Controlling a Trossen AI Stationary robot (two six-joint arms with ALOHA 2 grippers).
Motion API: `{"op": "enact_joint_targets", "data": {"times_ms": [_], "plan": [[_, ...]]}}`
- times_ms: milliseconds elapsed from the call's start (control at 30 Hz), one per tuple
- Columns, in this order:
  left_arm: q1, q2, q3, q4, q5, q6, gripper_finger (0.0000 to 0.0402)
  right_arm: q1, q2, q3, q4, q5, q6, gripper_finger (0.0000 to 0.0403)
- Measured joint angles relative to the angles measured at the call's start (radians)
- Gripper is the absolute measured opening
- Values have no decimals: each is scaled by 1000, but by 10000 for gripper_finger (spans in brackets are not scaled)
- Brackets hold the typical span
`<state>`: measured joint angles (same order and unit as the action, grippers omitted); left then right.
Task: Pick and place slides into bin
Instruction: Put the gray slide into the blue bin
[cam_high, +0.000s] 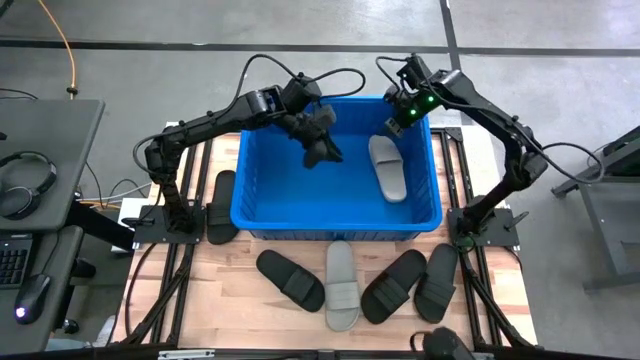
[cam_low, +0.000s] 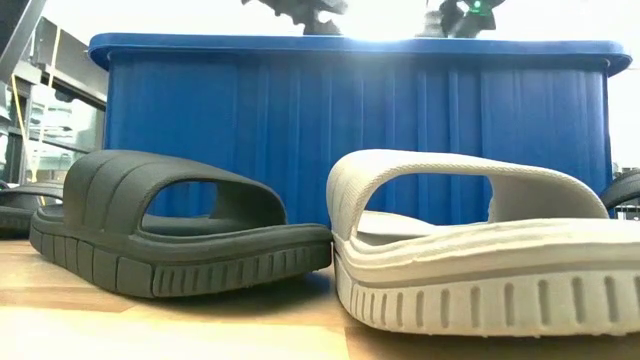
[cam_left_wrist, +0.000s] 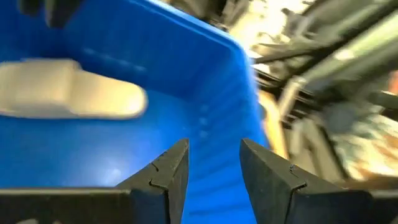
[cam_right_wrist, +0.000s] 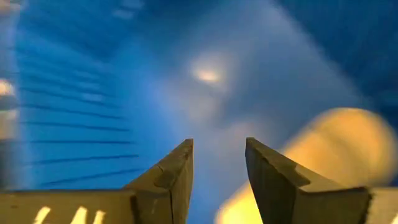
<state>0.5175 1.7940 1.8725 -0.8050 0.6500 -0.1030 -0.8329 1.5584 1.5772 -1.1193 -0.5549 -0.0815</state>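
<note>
Grey rubber slide (cam_high: 388, 167) lies flat on the floor of the blue bin (cam_high: 262, 212), toward its right side. It is the only slide inside.

Five slides wait on the wooden tabletop (cam_high: 220, 290). Four sit in a row just near of the bin's front wall: a black slide (cam_high: 290, 279), a grey slide (cam_high: 341, 284), then two more black ones (cam_high: 393, 285) (cam_high: 437, 281). A fifth black slide (cam_high: 222, 206) lies just left of the bin, close beside the left arm's base.

Left gripper (cam_high: 322, 143) hangs over the bin's far-middle area. In the left wrist view its fingers (cam_left_wrist: 165, 176) stand parted with only blue plastic between them, holding nothing. Right gripper (cam_high: 399, 118) hovers at the bin's far right corner, fingers (cam_right_wrist: 171, 177) likewise apart and empty in the right wrist view.

Judgement: one of six placed; the task is early, and both arms are free for another pick.

Risks:
- The front-row slides lie close together, some apparently touching. A descending claw could catch a neighbour and shove it toward the near table edge.
- Both grippers are over the same bin, so the arms may cross paths on the way out.
- The tall bin wall stands between the arms and the front row. A low carry could clip the rim.
- The soft strap may flex, letting a slide swing or slip.
</note>
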Motion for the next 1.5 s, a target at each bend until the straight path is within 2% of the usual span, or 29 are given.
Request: {"op": "enact_joint_targets", "data": {"times_ms": [100,167,400,533,733,1000,1300,1500], "plan": [[-1,-44,0,-89,20,8,133,32,-57,0,-20,-138,44,133],[-1,-72,0,-163,19,26,133,65,-110,0,-26,-153,63,133],[-53,-147,0,-366,-11,44,133,223,-276,-8,33,-46,182,133],[-145,-164,0,-386,-21,33,133,341,-314,-10,71,-26,225,133],[-313,-165,0,-447,-134,-38,133,538,-342,-11,59,-8,319,123],[-540,-132,0,-325,-191,-153,133,832,-334,-12,58,195,392,103],[-688,-49,0,-166,-269,-273,134,1067,-337,-12,55,389,492,118],[-762,24,-1,-157,-438,-339,134,1178,-337,-12,55,509,568,119]]}}
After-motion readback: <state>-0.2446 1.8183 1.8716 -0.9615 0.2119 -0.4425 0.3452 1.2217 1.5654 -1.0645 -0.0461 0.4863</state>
